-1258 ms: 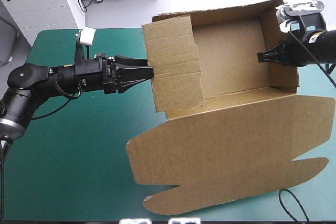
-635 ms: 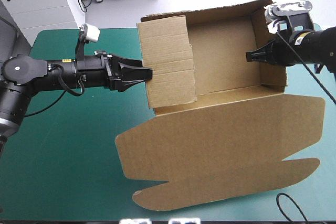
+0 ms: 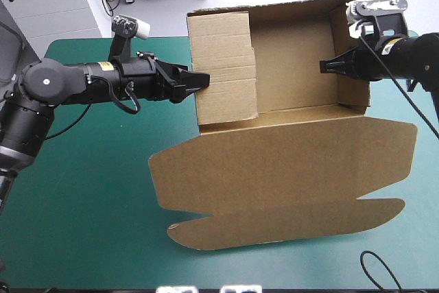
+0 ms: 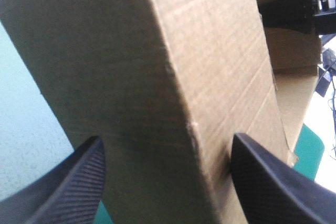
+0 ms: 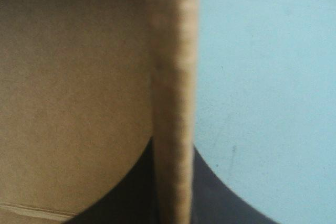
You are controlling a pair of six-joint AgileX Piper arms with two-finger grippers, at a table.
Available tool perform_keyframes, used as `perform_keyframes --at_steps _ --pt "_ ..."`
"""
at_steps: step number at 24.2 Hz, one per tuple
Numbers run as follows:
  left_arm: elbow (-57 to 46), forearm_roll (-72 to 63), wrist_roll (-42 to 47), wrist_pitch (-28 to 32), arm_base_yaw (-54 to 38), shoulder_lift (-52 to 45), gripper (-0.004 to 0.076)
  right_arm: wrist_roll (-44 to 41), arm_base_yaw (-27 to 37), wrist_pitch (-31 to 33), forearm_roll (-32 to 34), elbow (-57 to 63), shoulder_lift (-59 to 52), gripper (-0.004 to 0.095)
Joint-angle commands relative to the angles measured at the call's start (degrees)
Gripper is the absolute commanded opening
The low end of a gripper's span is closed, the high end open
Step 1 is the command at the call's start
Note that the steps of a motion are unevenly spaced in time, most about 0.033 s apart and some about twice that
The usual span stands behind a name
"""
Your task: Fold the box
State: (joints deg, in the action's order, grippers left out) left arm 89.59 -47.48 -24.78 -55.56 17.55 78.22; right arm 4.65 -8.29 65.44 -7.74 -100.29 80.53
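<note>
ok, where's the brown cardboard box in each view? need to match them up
High view: brown cardboard box centre-right held above the table, tray toward the far edge, lid flat nearer.
Left wrist view: its side wall between the fingers of the left claw.
Right wrist view: the opposite wall's edge between the fingers of the right claw.
Shared landmark: teal-green table cover, beside the box in all three.
</note>
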Motion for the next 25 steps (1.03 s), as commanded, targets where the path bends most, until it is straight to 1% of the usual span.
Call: perform_keyframes --at_steps 1,4,7,10,14,15,18,19,20,22,24,25 --pt "4.81 0.55 3.44 2.69 2.49 0.89 0.0484 -0.71 -0.23 -4.26 -3.25 -1.72 -1.88 -0.0008" --pt "8.15 1.20 5.18 2.44 4.37 3.47 0.0484 -0.94 -0.23 -4.68 -3.25 -1.72 -1.88 -0.0008" --pt "10.29 7.45 9.99 2.17 5.39 5.40 0.0484 -1.11 -0.23 -4.93 -3.25 -1.72 -1.88 -0.0008" --pt "12.08 16.67 15.06 0.95 6.96 6.94 0.0484 -1.50 -0.63 -5.45 -3.35 -1.72 -1.88 -0.0007" --pt "14.06 32.27 22.86 1.18 9.92 7.66 0.0484 -2.35 -3.13 -6.30 -3.04 -1.72 -1.63 -0.0008" --pt "14.76 37.76 26.56 1.55 11.58 7.76 0.0484 -2.94 -4.30 -6.46 -2.89 -1.72 -1.01 -0.0008" --pt "15.54 45.45 32.18 1.08 13.57 7.76 0.0476 -4.65 -6.58 -6.25 -0.92 -1.72 0.82 -0.0008" --pt "15.54 47.48 33.01 0.37 14.20 7.76 0.0449 -5.11 -7.25 -6.25 0.56 -1.72 1.59 -0.0008" --pt "15.43 48.44 33.01 -0.11 14.43 7.76 0.0435 -5.25 -7.25 -6.09 0.59 -1.72 1.94 -0.0008" --pt "15.42 51.71 33.75 -2.17 14.53 7.86 0.0338 -5.88 -7.33 -5.39 0.97 -1.72 3.28 -0.0008" --pt "15.33 51.95 34.40 -2.77 14.53 7.86 0.0265 -6.29 -7.33 -5.71 0.68 -1.72 3.72 -0.0008" --pt "15.33 51.71 34.52 -2.95 14.53 7.86 0.0212 -6.29 -7.33 -6.01 0.09 -1.72 3.86 -0.0008"
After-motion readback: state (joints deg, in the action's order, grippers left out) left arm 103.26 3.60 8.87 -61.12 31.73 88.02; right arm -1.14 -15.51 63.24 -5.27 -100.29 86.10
